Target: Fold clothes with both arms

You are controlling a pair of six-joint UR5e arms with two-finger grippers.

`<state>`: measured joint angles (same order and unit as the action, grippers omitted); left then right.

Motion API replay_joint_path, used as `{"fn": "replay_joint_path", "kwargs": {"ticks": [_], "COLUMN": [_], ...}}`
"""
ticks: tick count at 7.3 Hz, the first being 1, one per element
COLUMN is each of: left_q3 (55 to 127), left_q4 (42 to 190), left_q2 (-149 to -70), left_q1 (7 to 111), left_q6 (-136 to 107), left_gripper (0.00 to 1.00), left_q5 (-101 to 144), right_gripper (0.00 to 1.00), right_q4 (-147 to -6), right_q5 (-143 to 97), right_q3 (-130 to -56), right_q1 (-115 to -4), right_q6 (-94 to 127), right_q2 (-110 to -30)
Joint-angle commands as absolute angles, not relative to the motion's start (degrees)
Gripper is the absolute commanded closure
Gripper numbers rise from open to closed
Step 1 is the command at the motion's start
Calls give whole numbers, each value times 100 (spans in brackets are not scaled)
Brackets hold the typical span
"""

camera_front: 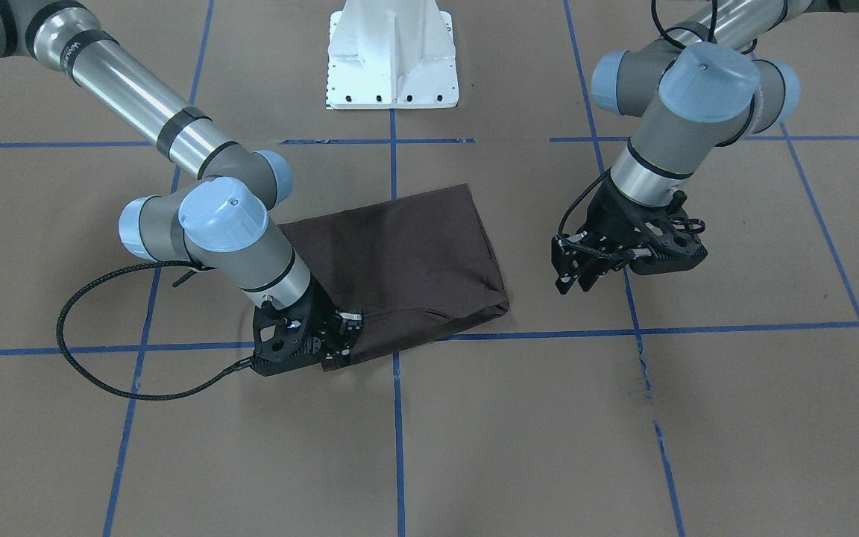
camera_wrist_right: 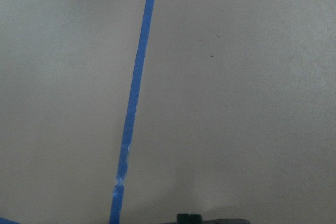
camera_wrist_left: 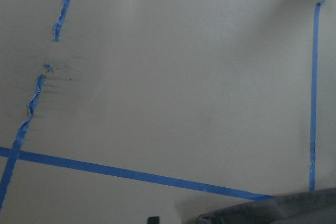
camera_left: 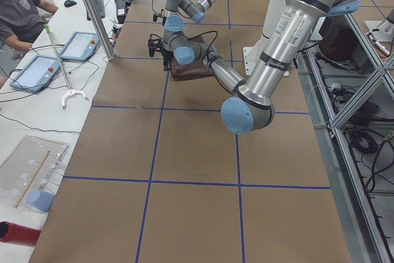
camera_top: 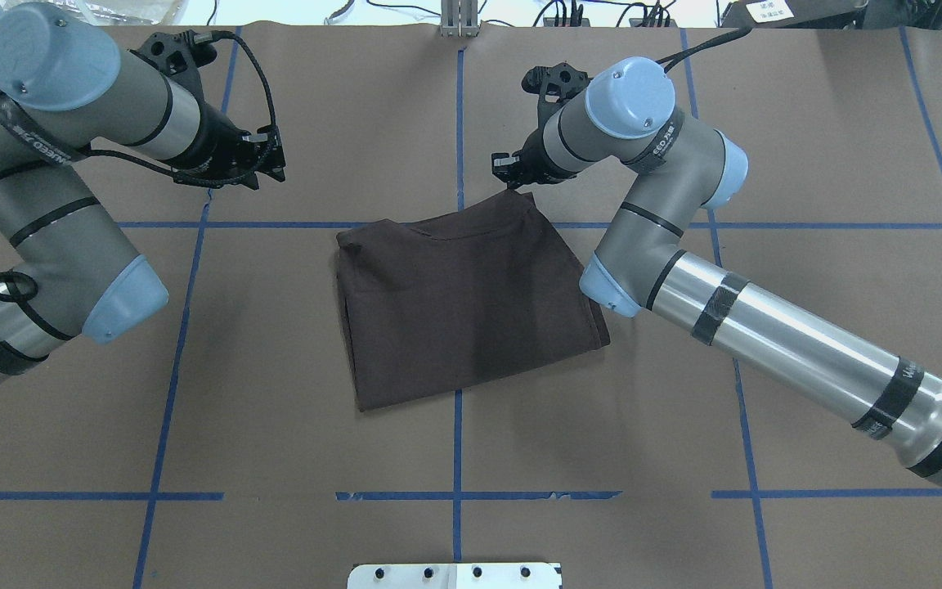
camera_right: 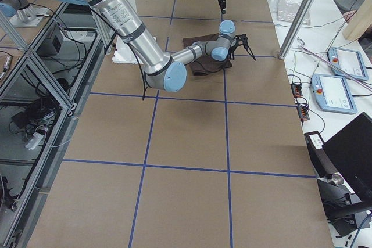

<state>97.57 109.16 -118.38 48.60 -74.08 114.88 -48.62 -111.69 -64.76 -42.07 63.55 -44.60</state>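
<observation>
Dark grey-brown T-shirt [camera_front: 407, 268], a folded rectangle on the worktop [camera_front: 474, 447], one corner beneath the right hand [camera_front: 340, 332] (grip cannot be told), well apart from the left hand [camera_front: 577, 283] (fingers apart, empty); late fold, judged; next calls for the left hand at the neighbouring corner.

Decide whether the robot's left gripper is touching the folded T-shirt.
Apart. The front-facing view shows a strip of bare brown paper between the left gripper and the T-shirt.

right tool [camera_front: 336, 339] low, left tool [camera_front: 579, 277] raised and parted, both angled downward.
</observation>
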Motion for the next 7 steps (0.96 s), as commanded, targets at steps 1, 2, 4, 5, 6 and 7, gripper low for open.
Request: {"fn": "replay_joint_path", "kwargs": {"ticks": [1, 2, 4, 5, 6, 7], "left_q3": [9756, 9756, 9712, 9712, 9755, 9834], "left_q4": [10916, 10916, 10916, 10916, 10916, 10942], "left_q2": [-11839, -11839, -11821, -11813, -11795, -11656], "left_q1": [4860, 4860, 4852, 4860, 4886, 4887], "left_q6": [-7409, -7409, -7409, -7409, -7322, -7173], "left_gripper": [57, 57, 54, 54, 54, 54], "left_q5": [11487, 11487, 11487, 11487, 11487, 11505], "right_gripper": [100, 58, 0, 0, 0, 0], "right_q4": [-4869, -4878, -4817, -4834, -4904, -4904], "right_q5": [-11162, -11153, -11606, -11958, -12449, -12933], "right_q3": [-6451, -6451, -6530, -6904, -7230, -7407], "right_q1": [-4219, -4219, -4533, -4796, -5077, -5515], "right_q6": [6354, 6372, 6206, 5840, 5836, 5836], "right_q2": [-4526, -4544, -4753, -5207, -5516, -6007]}}
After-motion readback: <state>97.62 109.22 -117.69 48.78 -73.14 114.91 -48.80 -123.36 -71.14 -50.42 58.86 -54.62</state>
